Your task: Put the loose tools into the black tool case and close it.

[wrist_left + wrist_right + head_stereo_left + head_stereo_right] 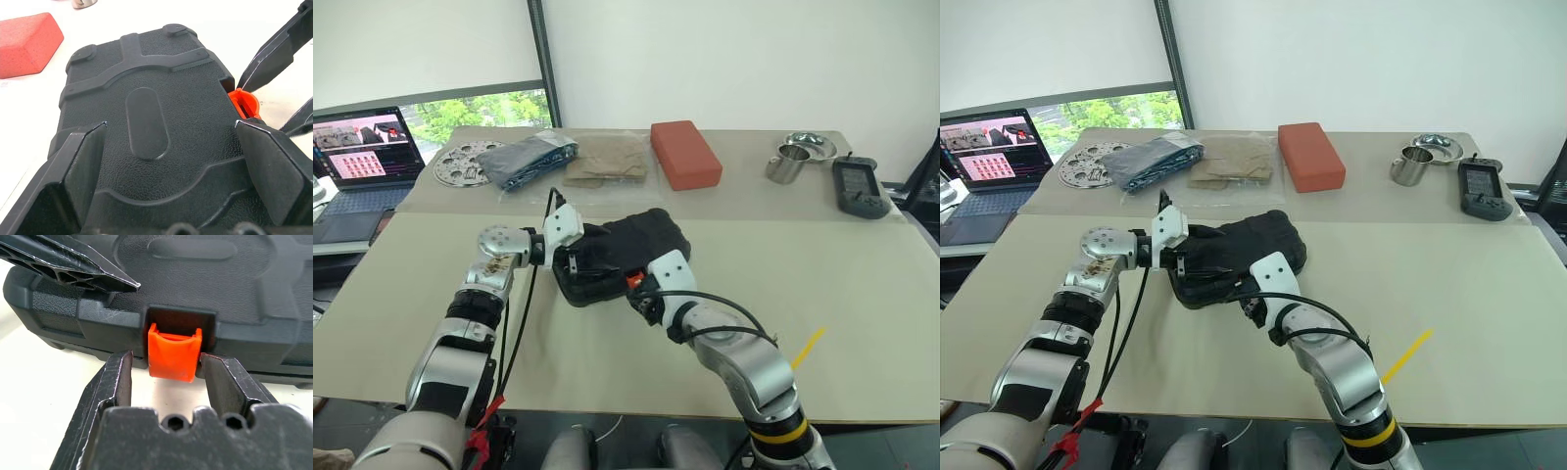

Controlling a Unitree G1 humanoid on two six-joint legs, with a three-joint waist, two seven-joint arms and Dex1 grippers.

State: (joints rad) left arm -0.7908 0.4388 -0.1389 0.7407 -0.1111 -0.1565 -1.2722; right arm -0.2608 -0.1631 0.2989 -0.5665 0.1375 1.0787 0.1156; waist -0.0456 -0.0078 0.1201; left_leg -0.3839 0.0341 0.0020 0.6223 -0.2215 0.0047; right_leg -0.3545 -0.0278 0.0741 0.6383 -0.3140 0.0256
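With its lid down mid-table, the black tool case (622, 257) looks rigid and grippy. Left gripper (171, 161) straddles the lid, spread wide, holding nothing; right gripper (166, 377) brackets the orange latch (174, 354), part-open. Press there to finish.

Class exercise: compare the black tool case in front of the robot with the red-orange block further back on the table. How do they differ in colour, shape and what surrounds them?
The black tool case is black with an orange latch; the red-orange block is one plain colour. The case has rounded corners and moulded ridges; the block is a smooth-faced brick shape. The left gripper and right gripper are at the case; the block lies beside a plastic bag with brown cloth. Both rest on the table.
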